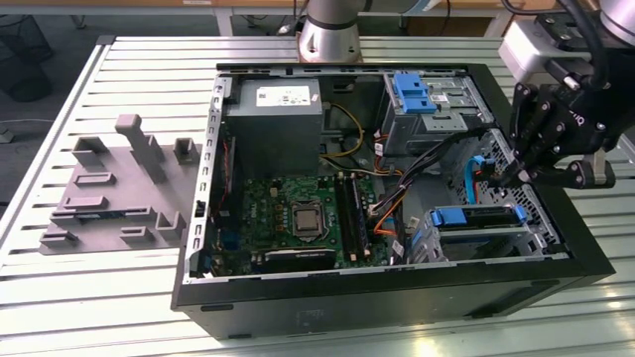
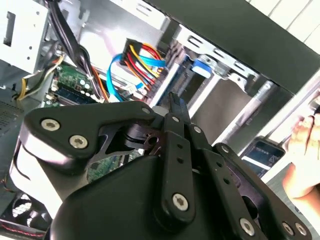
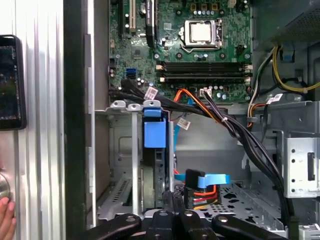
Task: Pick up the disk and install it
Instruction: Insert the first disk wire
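Exterior view: the end effector (image 1: 518, 175) hangs at the open computer case's (image 1: 397, 290) drive cage; the disk (image 1: 476, 217) sits in the lower bay.

Second wrist view: fingers pressed together, clamping nothing. SATA cables (image 2: 142, 57) crowd close; snagging is the likely risk.

First wrist view: a phone (image 3: 11, 82) lies on the desk (image 3: 42, 150).
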